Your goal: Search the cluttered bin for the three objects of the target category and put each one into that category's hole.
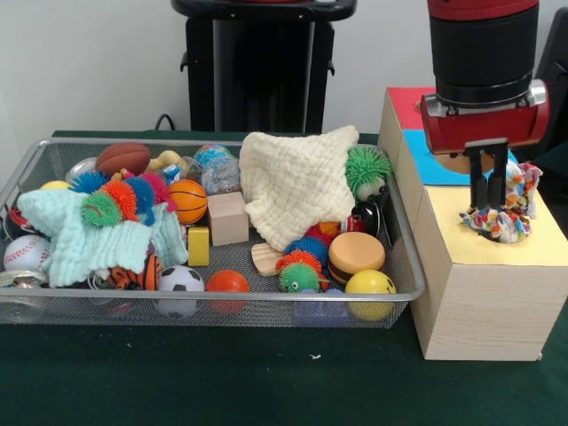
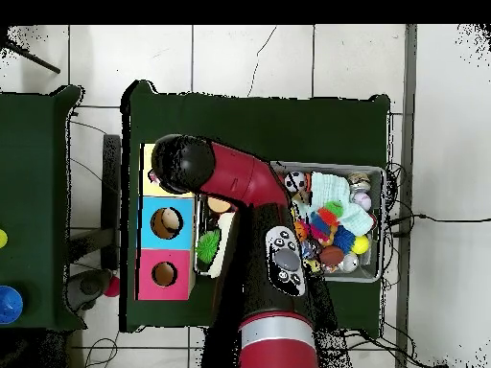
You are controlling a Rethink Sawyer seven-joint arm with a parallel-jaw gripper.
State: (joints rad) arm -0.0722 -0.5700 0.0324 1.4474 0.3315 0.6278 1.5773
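The step in hand looks like the drop: the pincer (image 1: 487, 197) stands over the yellow-topped section of the pale wooden sorting box (image 1: 484, 302), its two black fingers clenched on a multicoloured patterned cloth that rests on or just above the yellow face. The hole there is hidden beneath the cloth, so the sound course is to centre the bundle over the opening before letting go; a soft, crumpled cloth can snag on a rim or drape across it rather than fall through, and a slight push downward may be needed.

Nearest the camera, the dark green cloth-covered table (image 1: 222, 377) carries everything. On it, left of the box, sits the wide shallow silver wire-mesh bin (image 1: 266, 312), crowded to its rim. Along its near wall lie smooth hard balls: a black-and-white football-patterned ball (image 1: 181, 280), an orange ball (image 1: 228, 282) and a glossy yellow ball (image 1: 370, 284). Behind these, a mint-green waffle-knit cloth (image 1: 62, 240) at the left and a cream waffle-knit cloth (image 1: 297, 182) towards the right drape loosely over other things. A plain wooden cube (image 1: 227, 217) stands between them. Spiky rubber puffs in green, orange and blue look soft and yielding. Farther back rests a brown rugby-shaped ball (image 1: 123, 157).
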